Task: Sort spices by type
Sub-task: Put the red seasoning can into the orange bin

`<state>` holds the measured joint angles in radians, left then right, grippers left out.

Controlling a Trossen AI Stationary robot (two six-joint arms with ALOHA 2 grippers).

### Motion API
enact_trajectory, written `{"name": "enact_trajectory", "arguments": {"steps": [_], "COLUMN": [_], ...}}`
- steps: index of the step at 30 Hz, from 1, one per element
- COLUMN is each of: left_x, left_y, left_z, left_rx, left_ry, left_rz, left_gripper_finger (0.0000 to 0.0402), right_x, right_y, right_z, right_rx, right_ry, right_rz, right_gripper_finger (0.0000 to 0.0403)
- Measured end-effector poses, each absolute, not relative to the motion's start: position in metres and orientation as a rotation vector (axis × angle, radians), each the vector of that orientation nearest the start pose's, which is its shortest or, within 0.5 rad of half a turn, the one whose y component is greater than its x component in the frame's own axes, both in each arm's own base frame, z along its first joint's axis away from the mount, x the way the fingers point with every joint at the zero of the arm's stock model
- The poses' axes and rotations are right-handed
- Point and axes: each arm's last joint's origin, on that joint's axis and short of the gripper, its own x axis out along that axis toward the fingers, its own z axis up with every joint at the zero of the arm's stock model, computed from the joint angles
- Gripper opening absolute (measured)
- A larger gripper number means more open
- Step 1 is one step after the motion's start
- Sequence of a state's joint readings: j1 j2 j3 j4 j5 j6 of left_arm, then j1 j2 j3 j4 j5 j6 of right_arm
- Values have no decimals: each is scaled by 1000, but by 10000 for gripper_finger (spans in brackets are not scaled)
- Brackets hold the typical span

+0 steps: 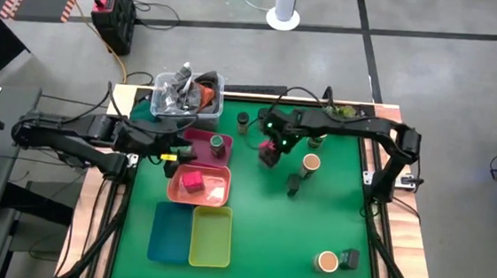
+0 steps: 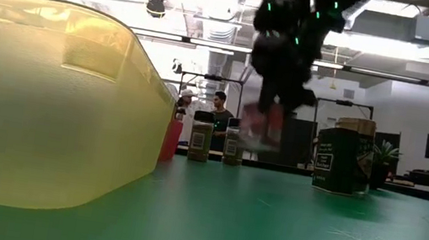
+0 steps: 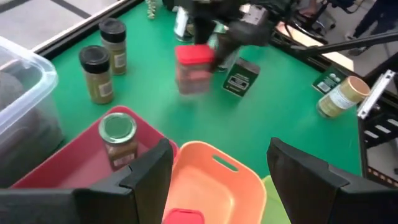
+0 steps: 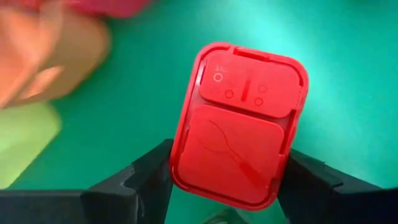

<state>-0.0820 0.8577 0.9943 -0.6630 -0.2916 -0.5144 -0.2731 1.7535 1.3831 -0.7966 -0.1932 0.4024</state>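
Observation:
My right gripper [image 1: 270,148] is shut on a small spice box with a red lid [image 4: 239,124] and holds it over the green mat, right of the pink tray [image 1: 197,138]. A green-lidded jar [image 1: 219,143] stands in that tray. A magenta box [image 1: 192,182] lies in the salmon tray [image 1: 213,190]. My left gripper [image 3: 221,162] hangs open above the salmon tray's far end with nothing between its fingers. Two dark jars [image 3: 96,71] stand at the far edge. Tan-topped jars [image 1: 311,163] and dark boxes [image 1: 294,185] are scattered on the right of the mat. My right gripper pinches the red-lidded box between its two fingers, one on each long side just under the lid [image 4: 180,155]. The fingers come from above, slanting down. The box [image 2: 263,127] hangs below them, lid up, lifted clear of the mat.
A teal tray [image 1: 170,231] and a yellow-green tray [image 1: 210,236] lie side by side at the near left. A clear bin [image 1: 185,94] of clutter stands at the far left. A small plant [image 1: 344,113] sits at the far right. Open green mat lies in the middle.

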Motion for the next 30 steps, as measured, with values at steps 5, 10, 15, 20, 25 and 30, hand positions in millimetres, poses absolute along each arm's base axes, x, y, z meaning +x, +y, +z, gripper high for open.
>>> {"name": "enact_trajectory", "arguments": {"steps": [5, 10, 15, 20, 25, 30], "left_x": [165, 164, 164, 164, 163, 163], "left_y": [-2, 1, 3, 4, 5, 5], "left_z": [348, 348, 348, 349, 349, 349], "left_rx": [-382, -320, -268, -186, -159, -137], "left_ry": [452, 453, 445, 445, 448, 457], "left_rz": [345, 365, 414, 453, 465, 450], "left_gripper_finger": [249, 249, 249, 249, 249, 249], "right_x": [366, 384, 393, 403, 418, 429], "right_y": [-56, -31, -19, -12, 3, 16], "right_z": [275, 300, 310, 297, 276, 267], "right_rx": [544, 533, 573, 584, 615, 638], "right_ry": [1000, 834, 727, 732, 753, 729], "right_rz": [-176, -94, -67, -76, -63, -37], "right_gripper_finger": [264, 264, 264, 264, 264, 264]}}
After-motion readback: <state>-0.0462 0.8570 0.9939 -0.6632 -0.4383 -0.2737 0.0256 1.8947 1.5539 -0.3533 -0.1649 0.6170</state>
